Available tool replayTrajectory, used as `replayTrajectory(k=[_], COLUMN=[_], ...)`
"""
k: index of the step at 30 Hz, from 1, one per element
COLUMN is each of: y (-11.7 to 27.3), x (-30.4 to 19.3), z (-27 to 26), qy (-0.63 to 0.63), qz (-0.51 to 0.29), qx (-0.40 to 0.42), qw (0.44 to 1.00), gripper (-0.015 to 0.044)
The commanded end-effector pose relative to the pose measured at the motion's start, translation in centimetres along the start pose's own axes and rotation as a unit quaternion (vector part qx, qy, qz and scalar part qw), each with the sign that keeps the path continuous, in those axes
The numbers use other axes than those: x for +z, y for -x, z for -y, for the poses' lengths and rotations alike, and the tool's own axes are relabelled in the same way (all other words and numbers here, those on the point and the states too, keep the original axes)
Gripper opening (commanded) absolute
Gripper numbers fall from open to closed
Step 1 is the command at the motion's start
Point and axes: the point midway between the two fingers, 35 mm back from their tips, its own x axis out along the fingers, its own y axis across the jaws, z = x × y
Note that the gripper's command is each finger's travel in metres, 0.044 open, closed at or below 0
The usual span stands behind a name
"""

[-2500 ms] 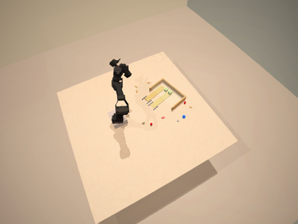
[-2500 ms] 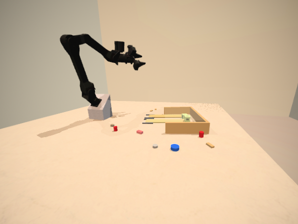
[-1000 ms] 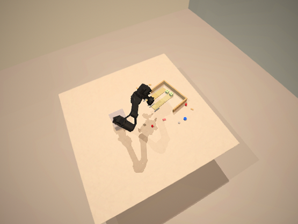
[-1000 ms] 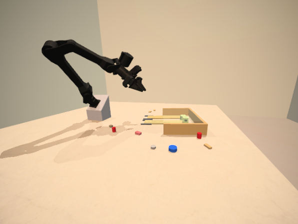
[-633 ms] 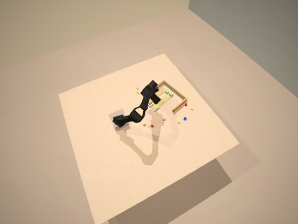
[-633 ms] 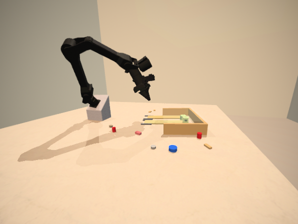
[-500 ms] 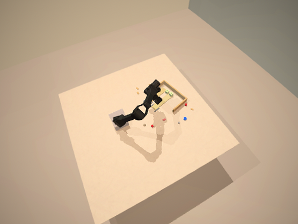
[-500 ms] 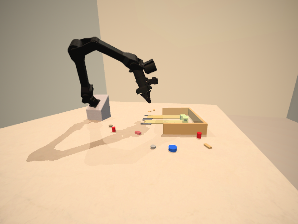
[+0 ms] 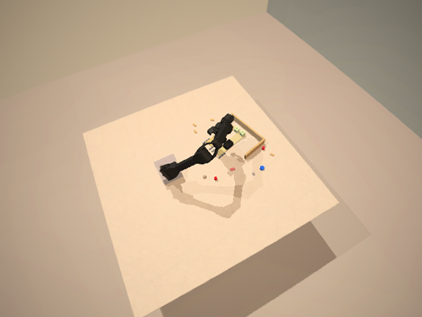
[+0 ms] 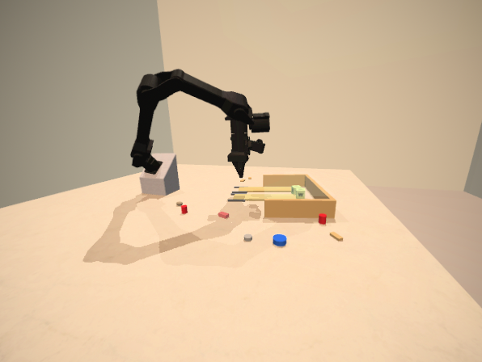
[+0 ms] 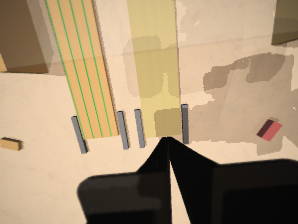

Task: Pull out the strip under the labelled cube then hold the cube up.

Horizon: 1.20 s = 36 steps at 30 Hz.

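The claw [image 10: 241, 176] [image 11: 166, 141] is closed on nothing, above the worktop [image 9: 148, 235] [image 10: 202, 299] [image 11: 40, 195]. Two pale-green cubes [image 9: 239, 131] [image 10: 298, 191] sit at the far ends of two strips [image 9: 237, 139] [image 10: 267, 198] [image 11: 155, 65], inside one three-walled wooden frame [image 9: 249, 127] [image 10: 299, 208].

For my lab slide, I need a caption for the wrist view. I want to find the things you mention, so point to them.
The shut gripper [image 10: 241, 176] [image 11: 166, 141] points toward the plain yellow strip [image 11: 156, 65], beside the green-lined strip [image 11: 86, 75].

Warm, fairly bright light fills the views. In the exterior one, the black robot arm [image 9: 190, 162] [image 10: 202, 89] [image 11: 250, 195] casts overlapping shadows toward seven o'clock; shadow edges look jagged.
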Motion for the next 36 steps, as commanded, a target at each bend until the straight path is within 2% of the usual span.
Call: replayTrajectory(k=[1,36], y=[-0.5,-6.3], x=[0.0,-0.2], z=[-0.1,0.1], qy=[-0.002,-0.002], qz=[-0.007,-0.007], qx=[0.002,0.001], qw=[1.000,1.000], gripper=[0.0000,0.0000])
